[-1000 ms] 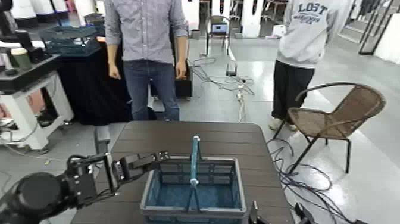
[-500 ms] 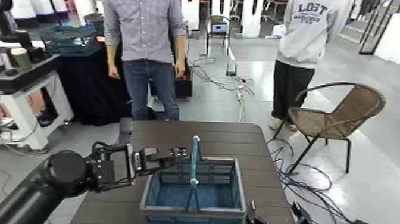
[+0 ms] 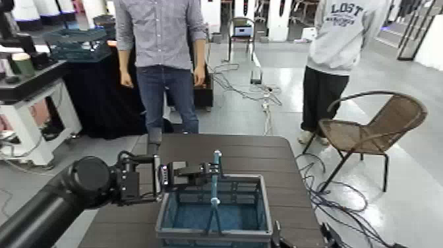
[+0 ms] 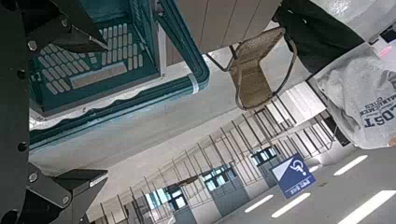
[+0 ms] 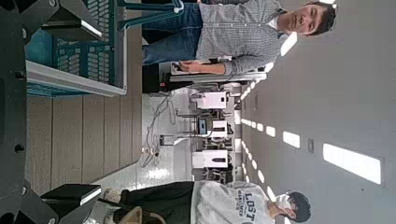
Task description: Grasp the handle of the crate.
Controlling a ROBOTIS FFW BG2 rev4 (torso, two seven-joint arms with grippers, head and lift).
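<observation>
The blue lattice crate [image 3: 214, 211] stands on the dark wooden table [image 3: 224, 148] at its near edge. Its thin teal handle [image 3: 215, 173] stands upright across the middle. My left gripper [image 3: 202, 173] reaches in from the left, level with the handle's upper part, fingertips right next to it. I cannot tell if they touch. In the left wrist view the left gripper [image 4: 84, 107] is open, with the crate's lattice [image 4: 93, 56] beyond it. My right gripper [image 3: 303, 239] sits low at the table's near right corner. It is open [image 5: 84, 110] and empty beside the crate [image 5: 84, 56].
Two people [image 3: 161, 59] [image 3: 336, 59] stand beyond the table's far edge. A wicker chair [image 3: 372, 132] stands at the right. A darker teal crate [image 3: 76, 43] rests on a black table at the far left. Cables [image 3: 264, 99] lie on the floor.
My left arm has swung right and slightly up across the table, bringing its open fingers from the crate's left corner to beside the handle. The crate and right arm have stayed still.
</observation>
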